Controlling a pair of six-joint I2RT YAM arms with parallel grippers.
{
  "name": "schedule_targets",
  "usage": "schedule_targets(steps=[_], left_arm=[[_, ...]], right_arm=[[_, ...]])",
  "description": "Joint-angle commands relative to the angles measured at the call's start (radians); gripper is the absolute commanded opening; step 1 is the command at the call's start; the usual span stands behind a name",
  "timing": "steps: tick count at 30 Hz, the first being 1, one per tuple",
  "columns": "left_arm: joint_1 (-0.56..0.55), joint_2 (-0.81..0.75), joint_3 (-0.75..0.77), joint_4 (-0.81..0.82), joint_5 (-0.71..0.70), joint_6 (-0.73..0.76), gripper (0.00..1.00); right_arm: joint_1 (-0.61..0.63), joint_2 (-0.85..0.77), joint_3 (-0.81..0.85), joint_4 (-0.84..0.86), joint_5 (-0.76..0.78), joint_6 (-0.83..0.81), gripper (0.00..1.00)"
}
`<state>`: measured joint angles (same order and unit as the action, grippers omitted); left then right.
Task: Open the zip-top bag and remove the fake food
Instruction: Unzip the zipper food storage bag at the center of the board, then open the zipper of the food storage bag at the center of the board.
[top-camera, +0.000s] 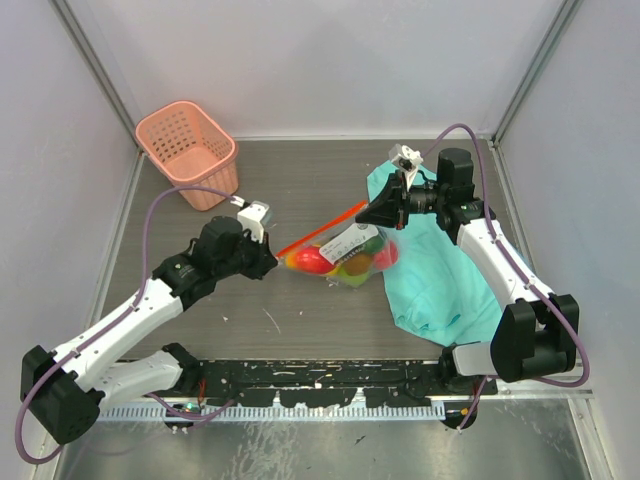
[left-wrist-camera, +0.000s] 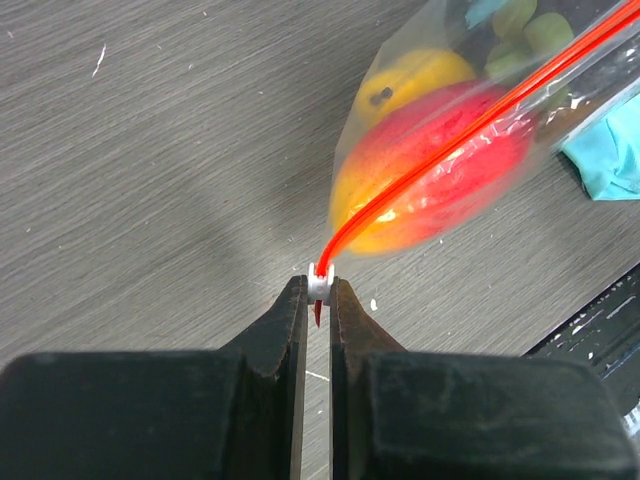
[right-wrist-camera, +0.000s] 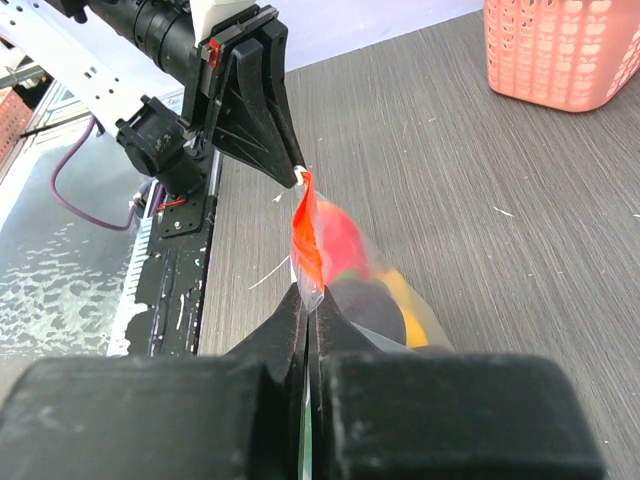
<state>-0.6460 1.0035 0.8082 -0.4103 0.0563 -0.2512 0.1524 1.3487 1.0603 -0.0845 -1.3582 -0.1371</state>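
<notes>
The clear zip-top bag (top-camera: 345, 255) hangs between my two grippers above the table, its red-orange zip strip (top-camera: 318, 231) stretched taut. Fake food (top-camera: 312, 260) in red, green and yellow sits inside; it also shows in the left wrist view (left-wrist-camera: 440, 165) and the right wrist view (right-wrist-camera: 345, 245). My left gripper (top-camera: 272, 262) is shut on the small white slider (left-wrist-camera: 321, 281) at the strip's left end. My right gripper (top-camera: 385, 213) is shut on the bag's right corner (right-wrist-camera: 312, 290) by the zip strip.
A pink basket (top-camera: 188, 153) stands at the back left. A teal cloth (top-camera: 440, 275) lies on the table under my right arm. The black base rail (top-camera: 320, 385) runs along the near edge.
</notes>
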Motion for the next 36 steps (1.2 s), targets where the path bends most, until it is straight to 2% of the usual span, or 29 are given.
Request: schedule_targets(steps=[1,3,8,11,14,18,20,23,31,36], left_arm=[[0.017,-0.013,-0.006,-0.06,-0.06,-0.009,0.18],[0.016,-0.029,0.0,-0.067,-0.052,-0.025,0.39],[0.016,-0.138,0.006,-0.027,0.035,-0.064,0.81],[0.018,-0.233,-0.021,0.051,0.098,-0.08,0.99],[0.029,-0.251,-0.029,0.122,0.165,-0.085,0.98],[0.068,-0.136,0.068,0.151,0.28,-0.086,1.0],[0.076,-0.06,0.117,0.18,0.332,-0.089,0.87],[0.077,0.053,0.187,0.209,0.375,-0.088,0.57],[0.078,0.212,0.27,0.26,0.481,-0.089,0.43],[0.077,0.25,0.265,0.287,0.546,-0.098,0.4]], right_arm=[[-0.015,-0.01,0.019,0.045,-0.014,-0.011,0.01],[-0.015,-0.01,0.021,0.04,-0.016,-0.014,0.01],[-0.014,-0.002,0.041,-0.023,-0.023,-0.066,0.01],[-0.012,0.008,0.067,-0.113,-0.023,-0.143,0.01],[-0.008,0.014,0.096,-0.224,-0.004,-0.249,0.01],[0.01,0.034,0.141,-0.357,0.012,-0.395,0.01],[0.027,0.049,0.165,-0.447,0.017,-0.471,0.01],[0.051,0.063,0.182,-0.5,0.028,-0.527,0.01],[0.087,0.081,0.195,-0.55,0.045,-0.586,0.01],[0.089,0.09,0.203,-0.568,0.035,-0.598,0.01]])
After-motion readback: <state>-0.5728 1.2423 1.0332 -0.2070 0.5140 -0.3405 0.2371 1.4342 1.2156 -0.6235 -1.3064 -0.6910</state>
